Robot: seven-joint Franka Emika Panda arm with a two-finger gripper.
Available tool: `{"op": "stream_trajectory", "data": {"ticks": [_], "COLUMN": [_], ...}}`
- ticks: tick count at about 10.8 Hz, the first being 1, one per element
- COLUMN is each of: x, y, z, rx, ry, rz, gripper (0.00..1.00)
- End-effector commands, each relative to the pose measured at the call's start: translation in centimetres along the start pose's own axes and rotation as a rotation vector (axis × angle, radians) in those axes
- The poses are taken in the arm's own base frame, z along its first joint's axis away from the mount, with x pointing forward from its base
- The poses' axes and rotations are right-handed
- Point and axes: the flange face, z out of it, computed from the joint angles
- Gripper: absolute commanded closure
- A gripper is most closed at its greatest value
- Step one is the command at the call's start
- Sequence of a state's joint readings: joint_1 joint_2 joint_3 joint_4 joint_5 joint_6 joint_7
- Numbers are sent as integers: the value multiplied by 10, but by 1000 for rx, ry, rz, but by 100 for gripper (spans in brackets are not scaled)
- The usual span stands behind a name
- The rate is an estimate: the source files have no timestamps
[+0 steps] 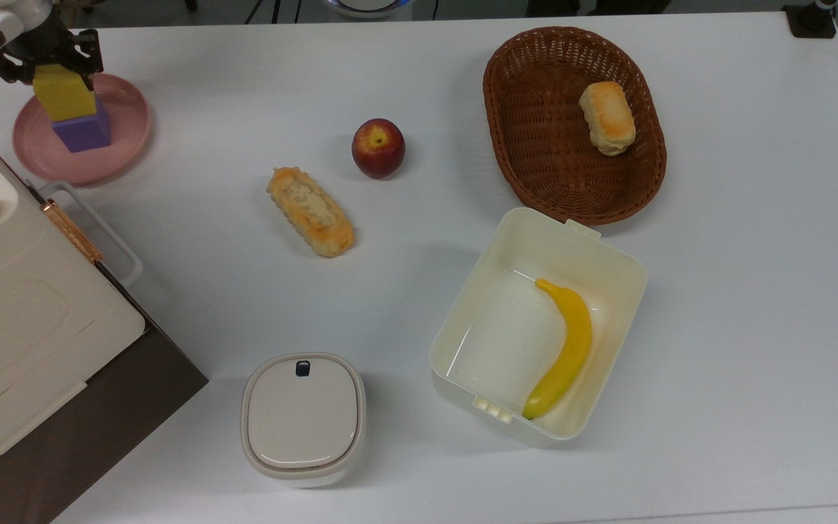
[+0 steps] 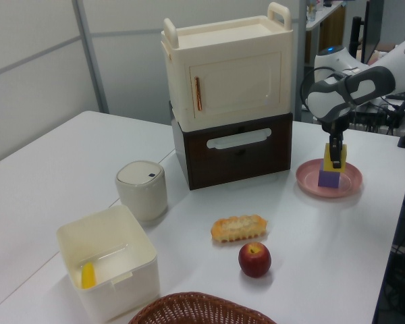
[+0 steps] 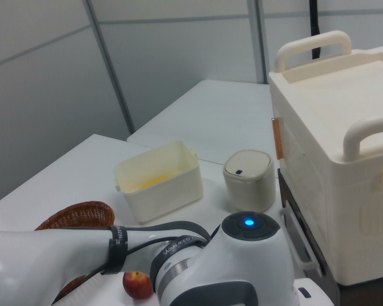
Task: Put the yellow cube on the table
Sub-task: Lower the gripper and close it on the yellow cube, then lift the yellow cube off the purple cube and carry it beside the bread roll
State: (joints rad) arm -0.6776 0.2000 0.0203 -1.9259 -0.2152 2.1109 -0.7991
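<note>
Near the far left corner of the large white tabletop (image 1: 753, 291), as the top view shows it, the small matte yellow cube (image 1: 64, 100) sits stacked on a purple cube (image 1: 84, 131) on the round pink plate (image 1: 124, 145). The arm's black two-finger gripper (image 1: 44, 65) straddles the yellow cube from above, a finger (image 1: 89, 58) at either side; I cannot tell whether it grips. A red apple (image 1: 377, 148) lies mid-table.

We are seeing bright, even overhead light washing the white table (image 1: 753, 291), with soft faint shadows lying beside the apple (image 1: 378, 148) and the open box (image 1: 455, 342). In the right view, the arm (image 3: 230, 268) is sitting close and looking soft, its blue lamp glowing.
</note>
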Motion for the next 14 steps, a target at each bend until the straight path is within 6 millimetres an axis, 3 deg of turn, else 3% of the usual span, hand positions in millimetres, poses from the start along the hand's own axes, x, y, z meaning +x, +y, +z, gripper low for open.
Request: {"op": "stream_trajectory", "data": {"ticks": [1,3,4,7,8,9,10,12,14], "x": [4,23,44,111,126,131,136,148,176], "y": [-19,-37,-55,-115,-133,-139,-147,-165,-211], "z": [-35,-67,-75,-77,-76,-75,-76,-86,-111], "rx": [19,30,35,14,15,16,16,10,0], "ry": [-30,-12,17,67,69,68,68,80,111], "rz": [-25,-22,11,110,135,147,149,175,237], "gripper": [43,43,43,40,29,9,0,0,0]}}
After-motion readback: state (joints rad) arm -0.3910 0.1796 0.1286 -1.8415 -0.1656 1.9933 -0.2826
